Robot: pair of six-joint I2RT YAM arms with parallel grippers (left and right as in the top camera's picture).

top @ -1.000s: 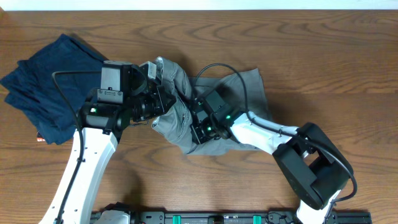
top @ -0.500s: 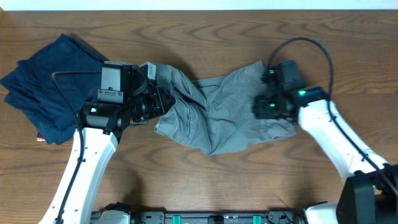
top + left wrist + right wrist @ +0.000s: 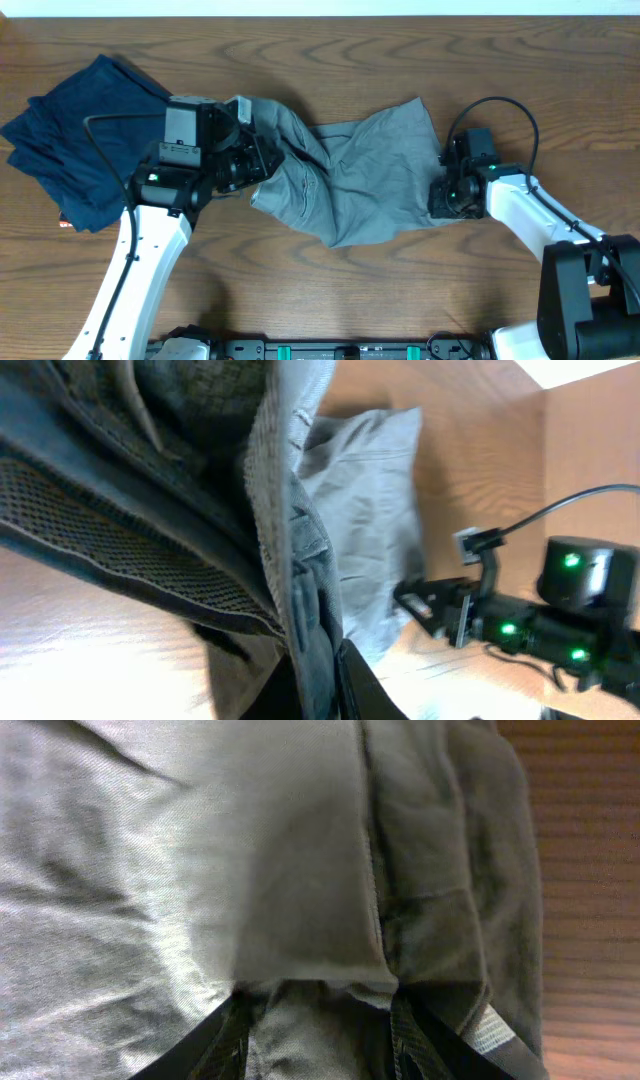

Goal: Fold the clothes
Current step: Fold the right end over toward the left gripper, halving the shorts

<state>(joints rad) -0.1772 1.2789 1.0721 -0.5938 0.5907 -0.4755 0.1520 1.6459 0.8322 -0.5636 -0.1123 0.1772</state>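
Observation:
The grey shorts (image 3: 360,180) lie stretched across the table's middle, between my two grippers. My left gripper (image 3: 265,160) is shut on their bunched left end, with the waistband and darker mesh lining hanging in front of the left wrist view (image 3: 180,560); the fingers (image 3: 322,680) pinch a fold there. My right gripper (image 3: 440,198) is at the shorts' right edge. In the right wrist view its fingers (image 3: 320,1020) have a thick fold of grey cloth (image 3: 200,850) between them, and their tips are hidden under it.
Dark navy folded garments (image 3: 75,135) lie at the far left, beside my left arm. Bare wooden table (image 3: 300,290) surrounds the shorts. My right arm with green lights shows in the left wrist view (image 3: 560,620).
My right gripper swept from the shorts' middle to the right and then slightly down, pulling the cloth out wide and flat. My left gripper stayed in place holding its end.

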